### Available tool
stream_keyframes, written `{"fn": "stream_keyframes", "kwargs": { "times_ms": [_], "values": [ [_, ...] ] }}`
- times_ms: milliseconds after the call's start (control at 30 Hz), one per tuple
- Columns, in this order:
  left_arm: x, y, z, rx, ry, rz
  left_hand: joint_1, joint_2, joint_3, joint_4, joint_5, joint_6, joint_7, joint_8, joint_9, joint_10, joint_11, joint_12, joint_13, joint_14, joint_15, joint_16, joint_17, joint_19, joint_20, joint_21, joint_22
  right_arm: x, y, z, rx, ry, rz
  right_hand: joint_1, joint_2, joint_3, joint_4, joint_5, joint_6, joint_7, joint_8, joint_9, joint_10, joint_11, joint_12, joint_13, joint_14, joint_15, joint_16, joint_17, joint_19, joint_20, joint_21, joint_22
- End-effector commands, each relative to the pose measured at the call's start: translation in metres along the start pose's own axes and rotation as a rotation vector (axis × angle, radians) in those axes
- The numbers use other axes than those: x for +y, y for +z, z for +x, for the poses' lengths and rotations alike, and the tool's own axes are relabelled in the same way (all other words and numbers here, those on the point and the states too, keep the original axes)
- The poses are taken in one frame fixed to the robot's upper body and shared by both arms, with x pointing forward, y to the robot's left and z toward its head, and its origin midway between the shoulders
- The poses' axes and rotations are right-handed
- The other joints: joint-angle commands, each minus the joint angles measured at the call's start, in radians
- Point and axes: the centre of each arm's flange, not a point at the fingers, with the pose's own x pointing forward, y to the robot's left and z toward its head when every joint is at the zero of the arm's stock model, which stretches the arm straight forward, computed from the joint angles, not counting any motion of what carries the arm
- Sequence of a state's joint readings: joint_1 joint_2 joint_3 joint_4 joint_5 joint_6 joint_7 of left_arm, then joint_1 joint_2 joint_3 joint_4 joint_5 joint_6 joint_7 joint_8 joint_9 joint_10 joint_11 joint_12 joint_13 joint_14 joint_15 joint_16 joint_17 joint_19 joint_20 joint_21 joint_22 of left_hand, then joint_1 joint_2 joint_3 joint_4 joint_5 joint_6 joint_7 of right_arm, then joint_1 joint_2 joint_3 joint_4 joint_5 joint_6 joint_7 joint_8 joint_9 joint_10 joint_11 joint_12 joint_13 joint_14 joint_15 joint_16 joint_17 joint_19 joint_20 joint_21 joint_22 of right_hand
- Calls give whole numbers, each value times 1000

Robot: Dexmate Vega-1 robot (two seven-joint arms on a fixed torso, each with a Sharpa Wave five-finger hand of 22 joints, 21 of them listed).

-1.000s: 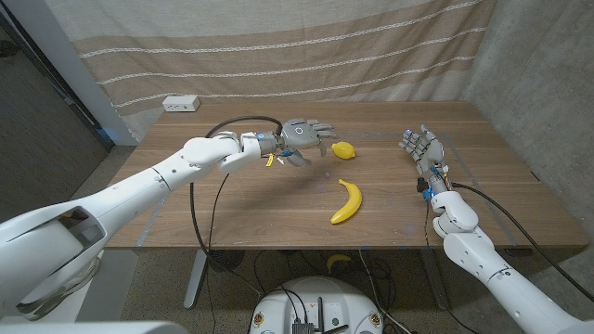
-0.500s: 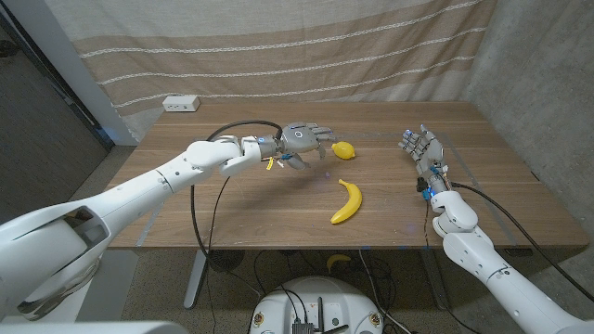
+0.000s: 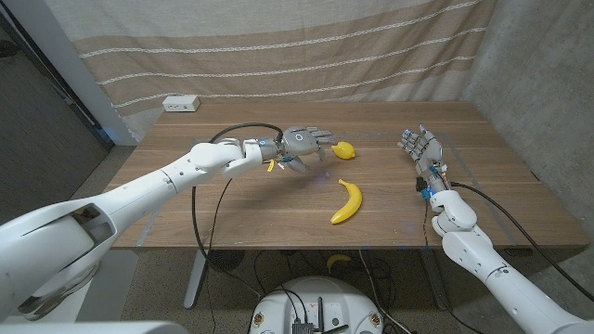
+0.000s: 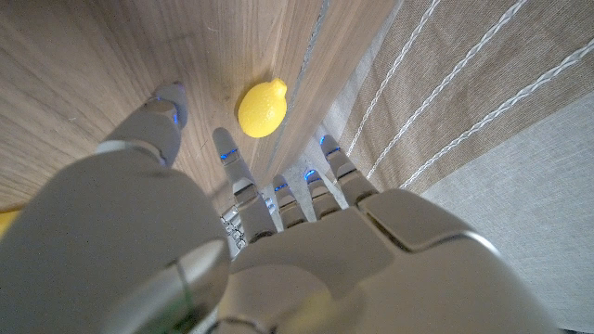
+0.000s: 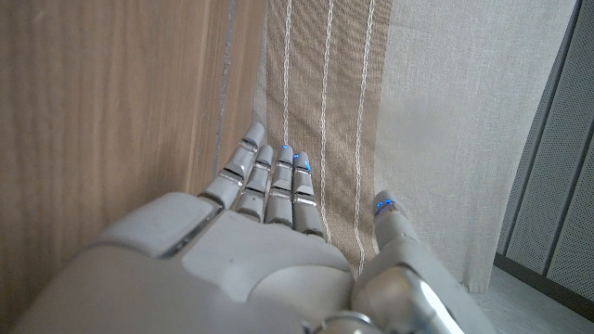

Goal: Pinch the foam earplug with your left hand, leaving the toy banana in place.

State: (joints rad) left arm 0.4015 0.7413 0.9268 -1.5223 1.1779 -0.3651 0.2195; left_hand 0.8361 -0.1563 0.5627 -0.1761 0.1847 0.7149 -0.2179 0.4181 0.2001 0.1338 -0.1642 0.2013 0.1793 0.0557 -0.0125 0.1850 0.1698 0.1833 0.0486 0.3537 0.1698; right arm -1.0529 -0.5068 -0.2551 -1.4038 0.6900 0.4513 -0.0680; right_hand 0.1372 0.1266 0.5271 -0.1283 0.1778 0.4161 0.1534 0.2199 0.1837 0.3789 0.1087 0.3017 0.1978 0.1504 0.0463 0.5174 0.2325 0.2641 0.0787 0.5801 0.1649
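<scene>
Foam earplug [image 3: 343,150], so called by the task, though shaped more like a small yellow lemon: lying on the wooden table [image 3: 232,199] toward its far side, just beside the left hand [image 3: 304,141]. Left hand holding nothing, fingers apart and stretched toward the earplug, seemingly hovering above the wood, short of contact. Seen from the left wrist view, thumb to one side and fingertips [image 4: 225,148] close to the yellow lump, with bare wood between. Toy banana [image 3: 348,201] lying nearer the robot, apart from both earplug and hand. Right hand [image 3: 422,148] upright at the table's right side, fingers spread, empty, well apart from everything.

Step in hand, by judgement: closing the last gap before the pinch. Best done slowly. Bring thumb and one finger to opposite sides of the earplug, low near the wood, then close gently, since foam probably squashes and may roll or skid at a one-sided nudge. Approach from the far side or from above, not sweeping toward the robot, so as to leave the banana unmoved.
</scene>
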Motion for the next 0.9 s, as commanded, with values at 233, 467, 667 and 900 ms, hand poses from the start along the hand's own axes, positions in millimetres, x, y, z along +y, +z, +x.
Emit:
{"fn": "stream_keyframes", "kwargs": {
  "times_ms": [233,467,667,900],
  "values": [
    [-9,7,8,-33,-1,7,16,3,-8,1,-1,7,-1,2,3,9,0,-2,1,8,3,-1,3,10,2,-10,6,-3,-1,-1,3,-7,3,13,7,-5,-2,6,7,0,-2,3,8,2,-2,3,7,4,-4,1,11,-3,-10,6],
    [-14,8,13,-39,-1,8,20,8,-13,2,-2,16,0,4,4,14,0,-1,1,12,1,0,3,10,3,-14,6,-5,-1,-2,4,-14,4,12,7,-6,-2,6,7,-1,-3,3,10,2,-3,3,8,3,-5,1,10,-3,-13,6],
    [-19,9,15,-42,-9,15,23,10,-17,3,-3,22,0,5,4,17,-2,-1,1,15,0,1,3,11,2,-18,6,-6,-2,-3,6,-17,6,12,7,-7,-2,6,8,0,-4,3,11,4,-5,3,8,4,-7,1,13,-3,-15,6],
    [-23,10,17,-39,0,11,27,11,-22,3,-3,27,0,6,4,23,-5,0,1,19,-2,2,3,16,0,-19,7,-6,-3,-3,7,-19,6,12,8,-8,-1,6,9,1,-6,3,12,3,-7,3,9,3,-9,1,13,-4,-19,6]
  ]
}}
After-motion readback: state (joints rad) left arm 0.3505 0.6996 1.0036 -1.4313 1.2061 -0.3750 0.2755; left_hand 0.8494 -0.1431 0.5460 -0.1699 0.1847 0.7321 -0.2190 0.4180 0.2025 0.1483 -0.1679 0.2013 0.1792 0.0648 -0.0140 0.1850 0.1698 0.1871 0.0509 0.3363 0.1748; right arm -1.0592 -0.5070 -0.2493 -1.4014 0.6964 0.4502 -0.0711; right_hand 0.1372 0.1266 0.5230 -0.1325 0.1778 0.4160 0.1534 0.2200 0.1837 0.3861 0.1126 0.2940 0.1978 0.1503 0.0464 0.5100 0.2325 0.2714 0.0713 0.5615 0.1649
